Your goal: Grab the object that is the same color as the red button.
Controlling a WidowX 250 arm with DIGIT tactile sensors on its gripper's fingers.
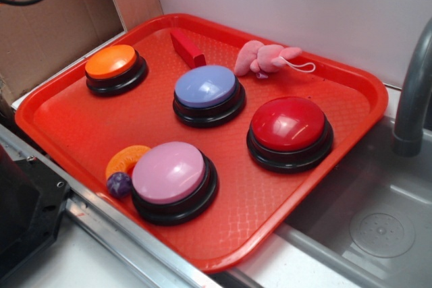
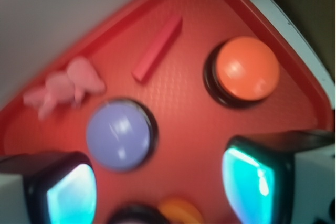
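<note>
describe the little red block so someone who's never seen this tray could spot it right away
Start at the red tray and go to its far corner, behind the lavender button and between the orange button and the pink plush toy. The red block lies flat there: a small, straight-edged bar, unlike the domed buttons and the soft toy.
</note>
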